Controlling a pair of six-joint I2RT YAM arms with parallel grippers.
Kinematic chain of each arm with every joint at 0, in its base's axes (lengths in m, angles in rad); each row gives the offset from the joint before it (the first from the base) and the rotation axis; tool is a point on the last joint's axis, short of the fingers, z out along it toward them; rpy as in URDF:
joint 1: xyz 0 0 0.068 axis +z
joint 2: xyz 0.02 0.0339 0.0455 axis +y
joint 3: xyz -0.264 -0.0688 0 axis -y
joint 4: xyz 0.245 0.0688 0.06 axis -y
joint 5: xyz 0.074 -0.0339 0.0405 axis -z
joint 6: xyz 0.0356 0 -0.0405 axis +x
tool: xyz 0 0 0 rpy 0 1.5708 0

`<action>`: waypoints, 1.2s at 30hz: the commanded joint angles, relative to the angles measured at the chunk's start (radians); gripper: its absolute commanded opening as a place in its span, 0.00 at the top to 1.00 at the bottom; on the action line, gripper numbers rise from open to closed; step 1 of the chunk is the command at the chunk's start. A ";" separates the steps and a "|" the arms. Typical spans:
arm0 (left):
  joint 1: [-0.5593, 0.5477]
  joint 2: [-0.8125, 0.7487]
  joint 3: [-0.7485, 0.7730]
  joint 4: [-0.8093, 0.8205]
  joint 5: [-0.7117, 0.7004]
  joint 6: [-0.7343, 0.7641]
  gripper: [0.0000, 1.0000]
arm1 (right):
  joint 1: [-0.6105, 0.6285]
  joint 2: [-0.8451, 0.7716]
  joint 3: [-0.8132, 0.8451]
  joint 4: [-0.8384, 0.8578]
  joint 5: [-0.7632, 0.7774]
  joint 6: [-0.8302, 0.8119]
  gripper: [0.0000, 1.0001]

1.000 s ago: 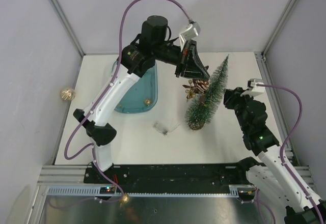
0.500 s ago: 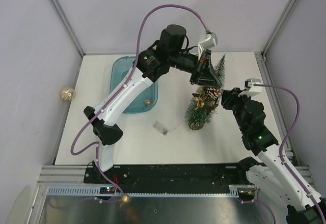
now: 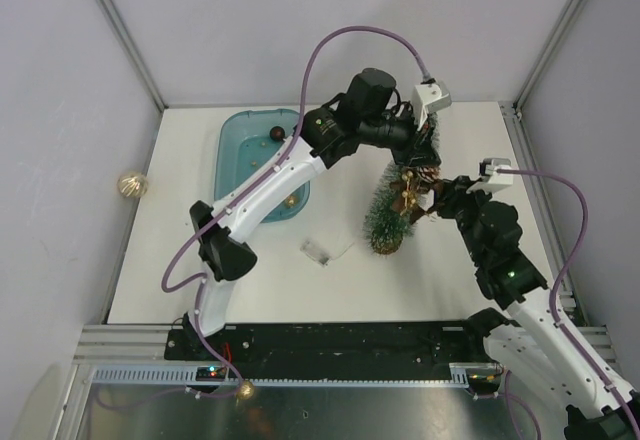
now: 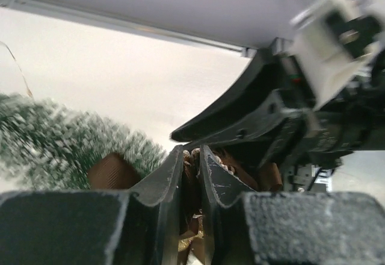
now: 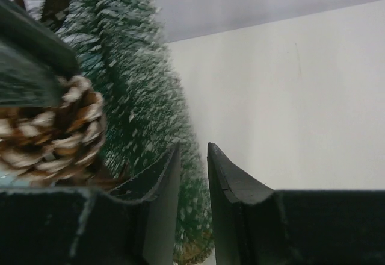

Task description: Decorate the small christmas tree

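Left wrist view: small christmas tree (image 4: 54, 138) is a smeared blur, cut off by the left edge. Pinecone ornament (image 4: 231, 167) is mostly hidden behind the left tool (image 4: 191, 152) fingers; can't tell whether it is clamped or just sitting in the gap. White housing (image 4: 334, 36) upper right is blurred.
Right wrist view: tree blurred, pinecone cut off by the left edge. Bristles show in the right tool (image 5: 194, 147) gap; grip or no grip is unclear.
Overhead: both tool tips lost in the bristles mid-right, treetop under the left wrist. Blue tray (image 3: 225, 150) right side is under the left arm. Small clear item (image 3: 318, 251) on the tabletop (image 3: 200, 260), centre, is too small to identify.
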 commanded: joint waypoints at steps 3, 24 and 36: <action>-0.004 -0.101 -0.088 0.028 -0.185 0.076 0.80 | 0.003 -0.058 0.000 0.025 0.044 -0.052 0.66; -0.012 -0.175 -0.159 0.028 -0.143 0.017 0.74 | 0.000 -0.183 0.022 0.178 -0.232 -0.107 0.54; -0.014 -0.198 -0.183 0.026 -0.184 0.018 0.74 | 0.007 -0.183 0.041 0.123 -0.209 -0.125 0.54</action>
